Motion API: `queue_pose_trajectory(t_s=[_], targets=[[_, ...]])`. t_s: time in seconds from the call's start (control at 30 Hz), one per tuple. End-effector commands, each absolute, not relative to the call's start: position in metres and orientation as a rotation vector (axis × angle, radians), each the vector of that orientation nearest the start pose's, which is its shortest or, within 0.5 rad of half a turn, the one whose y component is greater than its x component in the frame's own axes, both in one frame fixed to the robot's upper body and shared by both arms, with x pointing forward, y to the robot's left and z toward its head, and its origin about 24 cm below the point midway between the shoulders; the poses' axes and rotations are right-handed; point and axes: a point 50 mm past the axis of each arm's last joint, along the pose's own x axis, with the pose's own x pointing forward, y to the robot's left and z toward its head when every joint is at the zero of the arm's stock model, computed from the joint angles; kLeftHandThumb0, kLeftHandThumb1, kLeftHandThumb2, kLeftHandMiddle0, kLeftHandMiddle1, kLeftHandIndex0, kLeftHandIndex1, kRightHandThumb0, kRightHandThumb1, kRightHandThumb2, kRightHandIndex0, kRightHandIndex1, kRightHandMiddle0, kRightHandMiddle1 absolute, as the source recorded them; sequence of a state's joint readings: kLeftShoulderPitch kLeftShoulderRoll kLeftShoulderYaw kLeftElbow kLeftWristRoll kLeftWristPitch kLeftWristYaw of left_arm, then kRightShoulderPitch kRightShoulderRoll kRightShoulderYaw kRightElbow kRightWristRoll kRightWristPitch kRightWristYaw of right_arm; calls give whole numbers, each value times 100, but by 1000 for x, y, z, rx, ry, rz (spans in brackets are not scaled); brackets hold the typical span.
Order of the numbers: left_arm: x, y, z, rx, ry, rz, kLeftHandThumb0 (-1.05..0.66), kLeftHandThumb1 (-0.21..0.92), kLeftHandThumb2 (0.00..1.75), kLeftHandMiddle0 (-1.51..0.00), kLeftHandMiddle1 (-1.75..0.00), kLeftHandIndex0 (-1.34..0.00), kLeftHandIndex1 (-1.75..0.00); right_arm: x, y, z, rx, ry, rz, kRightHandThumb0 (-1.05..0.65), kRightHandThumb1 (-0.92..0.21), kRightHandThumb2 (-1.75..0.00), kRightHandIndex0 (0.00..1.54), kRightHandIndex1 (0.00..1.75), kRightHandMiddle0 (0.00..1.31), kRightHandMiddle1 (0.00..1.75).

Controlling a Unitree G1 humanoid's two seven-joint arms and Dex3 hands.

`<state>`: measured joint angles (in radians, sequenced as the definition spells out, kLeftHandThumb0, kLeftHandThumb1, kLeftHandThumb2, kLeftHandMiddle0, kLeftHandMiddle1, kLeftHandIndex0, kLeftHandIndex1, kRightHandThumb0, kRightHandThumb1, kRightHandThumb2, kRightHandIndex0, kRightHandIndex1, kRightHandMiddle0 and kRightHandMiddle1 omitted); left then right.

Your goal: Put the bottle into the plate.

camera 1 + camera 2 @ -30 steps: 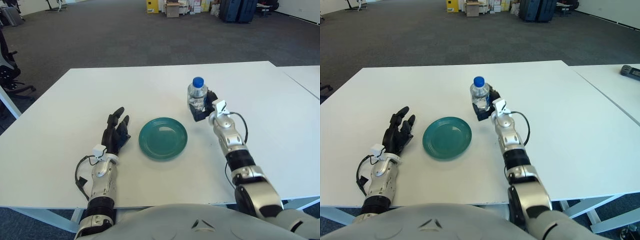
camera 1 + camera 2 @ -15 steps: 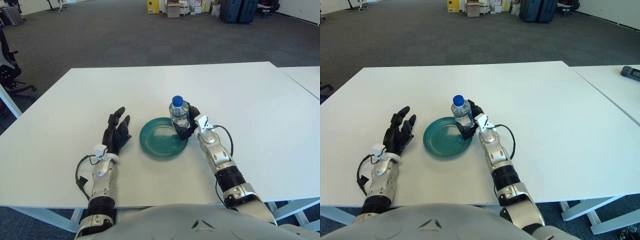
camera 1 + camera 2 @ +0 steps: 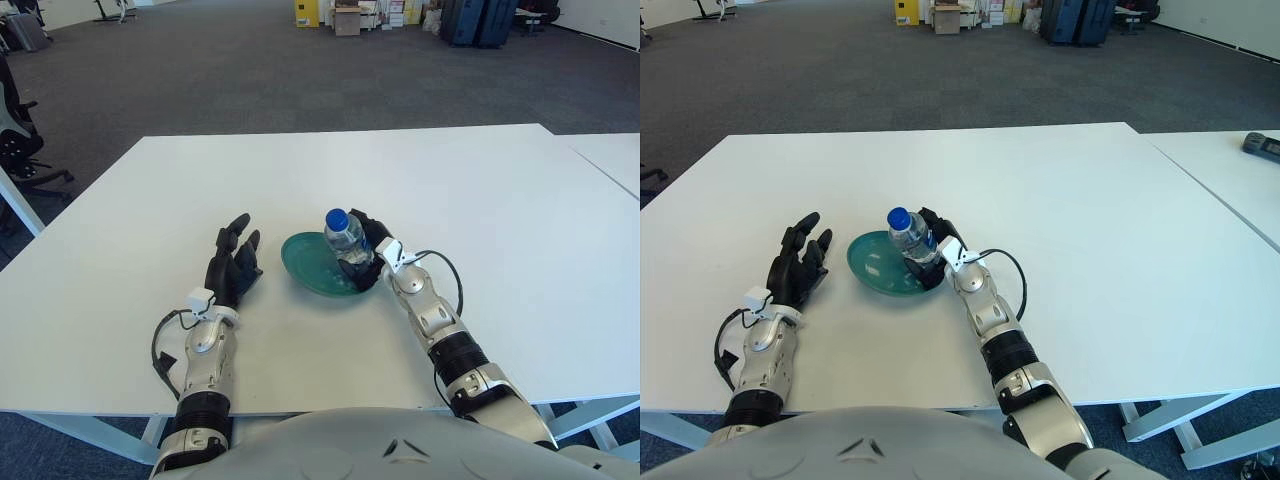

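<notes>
A clear plastic bottle (image 3: 345, 238) with a blue cap stands tilted over the right part of a teal plate (image 3: 312, 268) near the middle of the white table. My right hand (image 3: 366, 254) is shut on the bottle, holding it from the right. The plate's near left rim appears lifted, so the plate is tilted toward the right. My left hand (image 3: 233, 268) is held above the table left of the plate, fingers spread and holding nothing.
The white table (image 3: 500, 200) spreads wide around the plate. A second white table (image 3: 615, 155) adjoins at the right, with a dark object (image 3: 1262, 143) on it. Grey carpet, boxes and dark cases (image 3: 475, 20) lie far behind.
My right hand has carried the bottle leftward from the table's right side onto the plate. The bottle now leans, and the plate has tipped. The left hand has not moved.
</notes>
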<state>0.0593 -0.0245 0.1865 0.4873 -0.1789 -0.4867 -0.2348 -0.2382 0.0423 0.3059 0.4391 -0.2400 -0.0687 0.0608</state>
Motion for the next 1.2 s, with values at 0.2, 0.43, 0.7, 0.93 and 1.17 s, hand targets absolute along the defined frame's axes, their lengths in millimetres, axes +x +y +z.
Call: queue_pose_trajectory(t_s=[0.2,0.43,0.7,0.93,1.17], targets=[[191,172,-59,-253,141,87,-72,92,78,-41,-1,0,-74,275,-41,3,-338,81,520,0,-4,-162,82,170,59,175],[190,171,-58,-251,141,87,-73,92,77,-41,-1,0,-74,275,-42,0,-351,99,541,0,-6,-161,79,173,58,175],[189,171,-58,-256,140,84,-73,92,76,-42,-1,0,-75,276,-44,2,-385,80,535,0,-3,-164,81,175,61,175],[188,170,-58,-259,141,83,-73,92,76,-43,-1,0,-75,276,-48,11,-458,-15,533,0,-7,-161,78,175,59,174],[188,169,-58,-258,144,79,-72,92,77,-42,-1,0,-75,278,-52,22,-555,-133,557,0,-9,-156,80,168,56,175]])
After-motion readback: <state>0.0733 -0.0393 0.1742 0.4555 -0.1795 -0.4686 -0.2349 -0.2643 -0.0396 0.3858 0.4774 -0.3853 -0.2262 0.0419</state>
